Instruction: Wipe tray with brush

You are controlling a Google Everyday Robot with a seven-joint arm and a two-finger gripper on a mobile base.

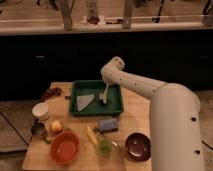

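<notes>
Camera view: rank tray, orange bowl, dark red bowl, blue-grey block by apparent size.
1. tray
2. orange bowl and dark red bowl: about equal, so not ranked against each other
3. blue-grey block
The hand is over the tray's right half, by the brush.

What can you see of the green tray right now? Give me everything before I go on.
The tray is dark green, rectangular and shallow with a raised rim, and looks like plastic. It sits flat toward the back of the wooden table, with a long side facing the camera. A pale grey wedge-shaped piece lies in its left half. The gripper reaches down into its right half, with the pale brush at the tray floor. Whether the brush actually touches the floor is unclear.
</notes>
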